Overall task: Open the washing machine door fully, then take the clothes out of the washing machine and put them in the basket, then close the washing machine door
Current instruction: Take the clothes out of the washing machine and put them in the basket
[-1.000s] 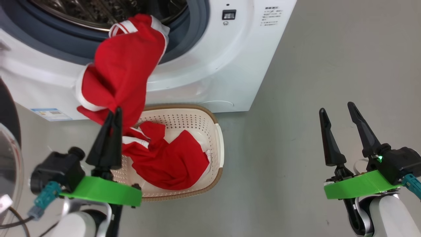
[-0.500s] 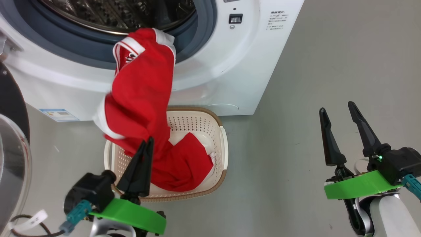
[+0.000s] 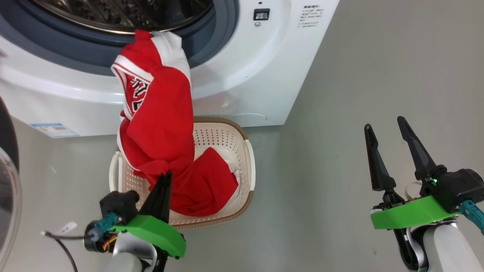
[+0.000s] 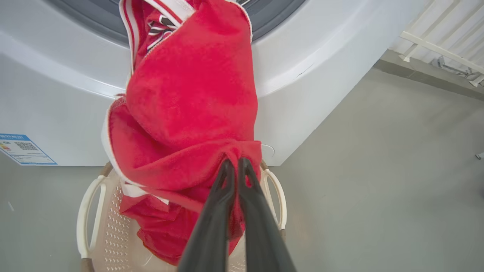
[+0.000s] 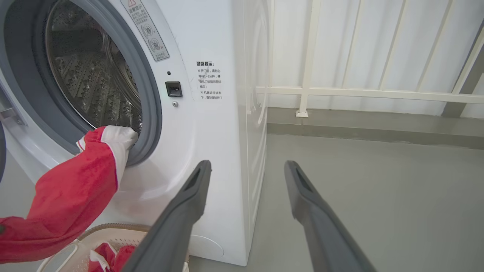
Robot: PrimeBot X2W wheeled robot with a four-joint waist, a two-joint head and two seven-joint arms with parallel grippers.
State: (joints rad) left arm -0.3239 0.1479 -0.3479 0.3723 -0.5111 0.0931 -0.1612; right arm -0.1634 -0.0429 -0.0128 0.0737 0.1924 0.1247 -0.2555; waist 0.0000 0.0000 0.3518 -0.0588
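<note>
Item: washing machine (image 3: 245, 68), white front-loader, mouth of the drum (image 3: 113, 11) uncovered. Item: washing machine door (image 3: 7, 189), swung out to the robot's left; just a dark edge and a sliver of glass show at the border of the head view, so how far it stands open is hard to judge. Item: red garment (image 3: 159, 124), white-trimmed and lettered; its upper end is draped over the grey rubber ring (image 3: 223, 34) at the drum's lip, and its lower end hangs bunched above the basket (image 3: 251, 166). Item: the basket, cream and perforated, on the floor (image 3: 340, 151) just beside the machine's front; a second red garment (image 3: 213, 185) lies inside. Item: left gripper (image 3: 167, 176), jaws pinched together on a fold of the hanging garment, over the basket's near half. Item: right gripper (image 3: 383, 124), jaws wide apart, holding nothing, well apart from the machine over bare floor. Step in hand: unloading, with the red garment in transfer from drum to basket. Next move, as judged: draw the cloth out until its top end slips off the ring, lower it into the basket, then part the jaws. Afterwards, check the drum for anything left before closing the door.
</note>
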